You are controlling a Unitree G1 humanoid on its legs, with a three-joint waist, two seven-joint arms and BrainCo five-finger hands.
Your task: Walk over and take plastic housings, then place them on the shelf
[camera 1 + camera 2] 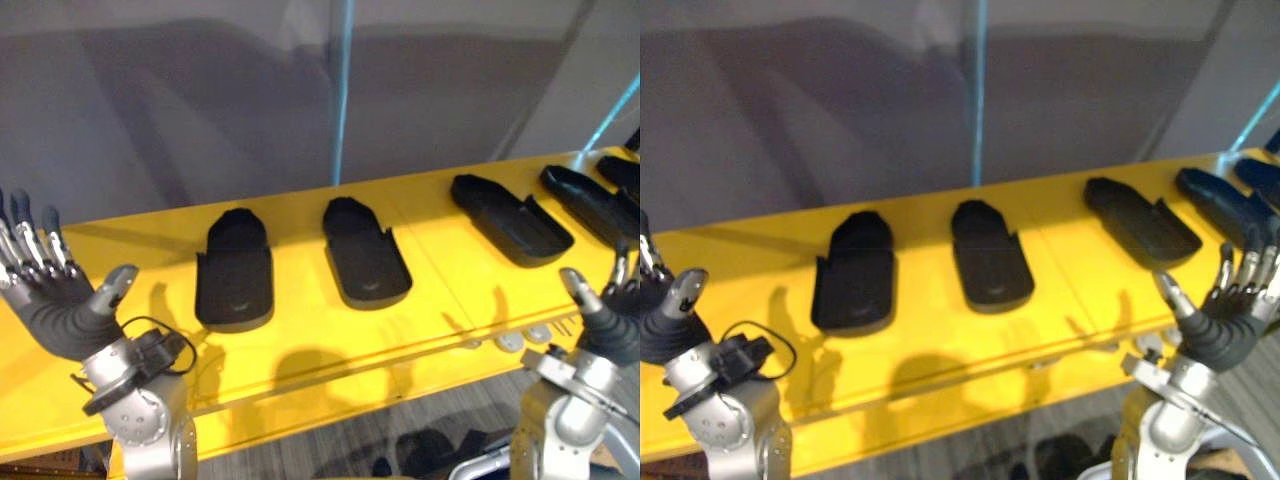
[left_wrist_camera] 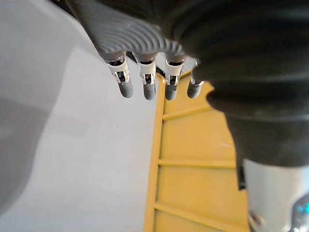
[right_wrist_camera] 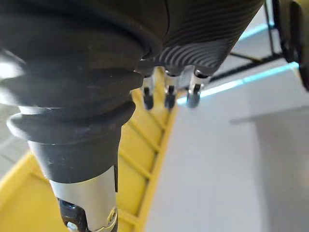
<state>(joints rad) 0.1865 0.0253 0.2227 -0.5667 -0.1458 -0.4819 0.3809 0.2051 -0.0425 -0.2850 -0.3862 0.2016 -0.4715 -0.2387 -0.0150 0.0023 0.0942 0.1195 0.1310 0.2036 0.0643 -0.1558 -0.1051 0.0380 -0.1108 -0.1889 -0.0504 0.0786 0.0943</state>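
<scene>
A: Go, left first.
B: Left hand [image 1: 55, 300] raised at the left end of the yellow bench [image 1: 300, 345]. Its fingers [image 2: 148, 82] are straight and spread, thumb out to the side, holding nothing.
A: Task items?
B: Black plastic housings lie in a row on the bench, none in either hand. First housing [image 1: 236, 270] is just right of the left hand, hollow side up. Second housing [image 1: 365, 252] is near it, apart, also hollow side up. Third housing [image 1: 510, 218] is well off to the right, lying at an angle. Fourth housing [image 1: 590, 200] is beside that one. Fifth housing [image 1: 622, 172] is cut off by the right edge.
A: Any labels or print?
B: Too small to tell.
A: Right side?
B: Right hand [image 1: 1220, 320] is raised by the bench's front edge, in front of the third and fourth housings and touching neither. Its fingers [image 3: 169, 96] are straight and loosely apart, thumb out, empty.
A: Background?
B: Grey wall [image 1: 180, 100] behind the bench, with a thin light-blue strip [image 1: 343, 90] running up it.
</scene>
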